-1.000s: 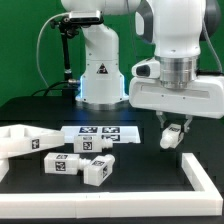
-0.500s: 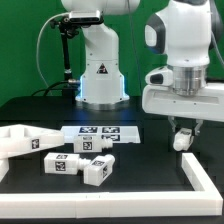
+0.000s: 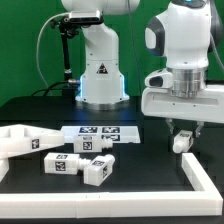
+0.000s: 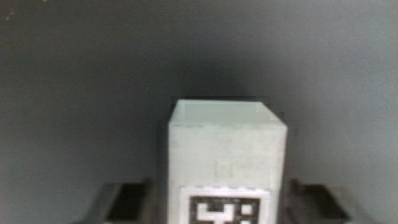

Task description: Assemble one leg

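You have the gripper (image 3: 181, 139) just letting go of one leg (image 3: 183, 145), at 3 o'clock from the marker board (image 3: 97, 131). Judge pickup done and fitting not yet done. Other legs (image 3: 85, 165) lie at the board's 6 o'clock.

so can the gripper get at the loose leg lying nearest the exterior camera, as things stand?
Probably not yet: the gripper is just letting go of another leg, so its jaws are not yet clear. Nothing sits over the loose leg, though a neighbouring leg lies close beside it.
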You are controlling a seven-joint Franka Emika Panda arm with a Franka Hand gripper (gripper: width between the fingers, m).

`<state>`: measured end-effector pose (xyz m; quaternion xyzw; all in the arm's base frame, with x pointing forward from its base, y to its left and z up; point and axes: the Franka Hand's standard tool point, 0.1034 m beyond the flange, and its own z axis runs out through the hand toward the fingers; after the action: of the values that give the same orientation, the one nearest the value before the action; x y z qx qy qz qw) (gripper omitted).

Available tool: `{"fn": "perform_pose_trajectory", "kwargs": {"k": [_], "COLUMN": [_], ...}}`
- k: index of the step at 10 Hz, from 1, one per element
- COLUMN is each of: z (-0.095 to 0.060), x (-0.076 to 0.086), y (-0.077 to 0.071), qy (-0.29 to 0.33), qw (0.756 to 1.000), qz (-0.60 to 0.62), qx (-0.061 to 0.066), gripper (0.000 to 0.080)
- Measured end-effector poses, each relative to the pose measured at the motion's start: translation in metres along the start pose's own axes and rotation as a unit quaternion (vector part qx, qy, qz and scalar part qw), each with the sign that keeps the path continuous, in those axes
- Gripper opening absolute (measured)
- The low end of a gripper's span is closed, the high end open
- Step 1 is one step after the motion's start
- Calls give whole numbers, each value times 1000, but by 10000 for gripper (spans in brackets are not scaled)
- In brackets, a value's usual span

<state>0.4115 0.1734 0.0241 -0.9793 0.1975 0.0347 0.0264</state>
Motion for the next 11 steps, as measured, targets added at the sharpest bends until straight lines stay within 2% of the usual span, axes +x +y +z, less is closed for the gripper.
{"fn": "perform_pose_trajectory", "kwargs": {"k": [1, 2, 4, 5, 8, 9, 10, 11], "z": [-18, -38, -65, -78, -78, -73, -55, -53], "x": [21, 43, 76, 100, 101, 102, 111, 129], "y": [16, 33, 47, 53, 52, 57, 77, 89], "qy": [1, 1, -3, 13, 13, 9, -4, -15], "qw": [1000, 999, 999, 999, 999, 998, 998, 998], "qz": [-21, -35, -50, -42, -39, -54, -64, -60], "qx": [5, 8, 15, 21, 21, 18, 8, 1], "gripper": [539, 615, 645, 645, 649, 649, 649, 649]}}
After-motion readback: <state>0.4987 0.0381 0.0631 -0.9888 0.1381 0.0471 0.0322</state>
